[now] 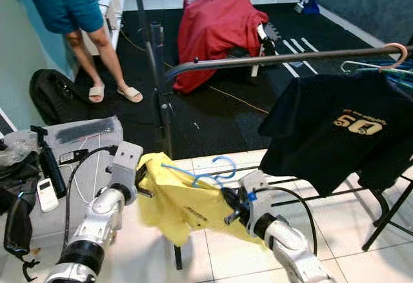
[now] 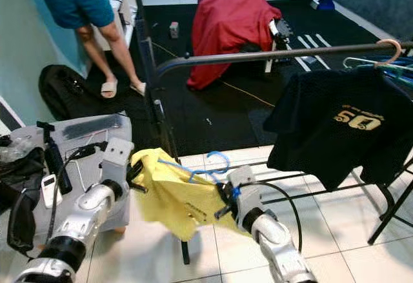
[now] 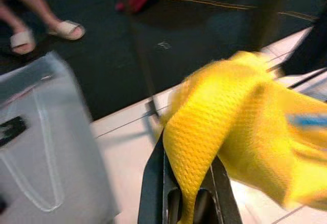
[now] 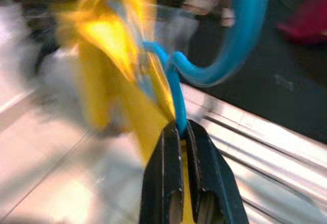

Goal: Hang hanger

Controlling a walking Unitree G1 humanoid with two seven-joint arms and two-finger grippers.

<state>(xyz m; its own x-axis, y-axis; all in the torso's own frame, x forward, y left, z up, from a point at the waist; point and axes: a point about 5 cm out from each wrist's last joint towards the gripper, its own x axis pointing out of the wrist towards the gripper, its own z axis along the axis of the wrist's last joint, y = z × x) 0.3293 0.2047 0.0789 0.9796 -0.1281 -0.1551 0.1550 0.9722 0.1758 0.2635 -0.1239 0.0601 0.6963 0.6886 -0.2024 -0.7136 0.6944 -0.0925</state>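
A yellow shirt (image 1: 184, 202) on a blue hanger (image 1: 216, 170) is held low in front of me, between both arms. My left gripper (image 1: 143, 181) is shut on the shirt's left shoulder; in the left wrist view the yellow cloth (image 3: 214, 132) runs down between the black fingers (image 3: 153, 183). My right gripper (image 1: 229, 202) is shut on the hanger, with the blue hanger (image 4: 225, 50) and yellow cloth pinched between its fingers (image 4: 163, 178). The dark clothes rail (image 1: 284, 58) runs above and beyond, with a black shirt (image 1: 335, 128) hanging at its right end.
A person (image 1: 77, 12) in sandals stands at the back left. A red cloth (image 1: 216, 25) covers something on the dark mat. A grey case (image 1: 77, 147) with a remote and bags sits at my left. The rack's upright post (image 1: 158, 89) stands just behind the yellow shirt.
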